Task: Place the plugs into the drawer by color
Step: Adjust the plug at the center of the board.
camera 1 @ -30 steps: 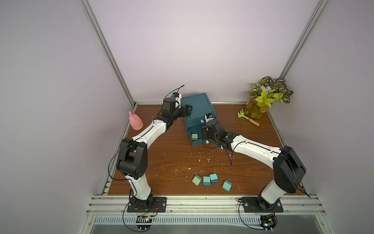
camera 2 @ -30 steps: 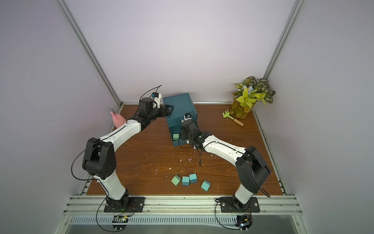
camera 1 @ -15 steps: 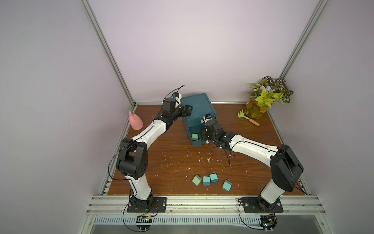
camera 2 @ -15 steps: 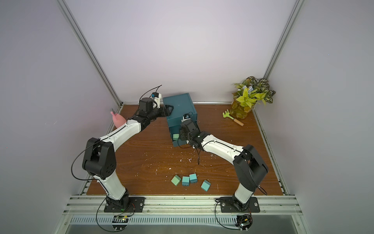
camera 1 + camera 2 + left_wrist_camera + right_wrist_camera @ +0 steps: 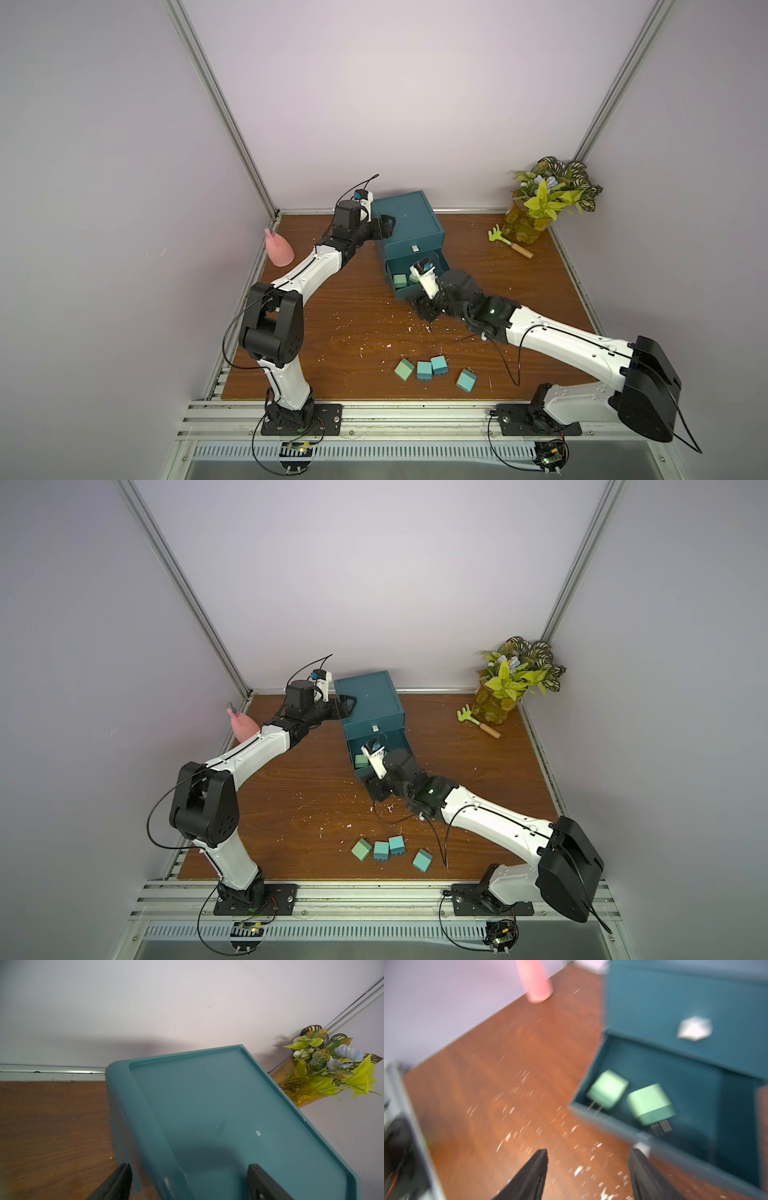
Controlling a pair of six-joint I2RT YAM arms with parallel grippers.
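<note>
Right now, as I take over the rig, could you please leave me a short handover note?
Left gripper: fingers apart, straddling the cabinet at its top edge.
Right gripper: open, empty, in front of the open drawer.
Done: two green plugs lie in that drawer.
Left: one greenish plug and three bluer plugs on the table, near its front. No pinkish plugs are in view.

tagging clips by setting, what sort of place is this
Probably a lab robot cell: a left arm and right arm bolted to a metal rail, plain framed walls boxing in a wooden table.
</note>
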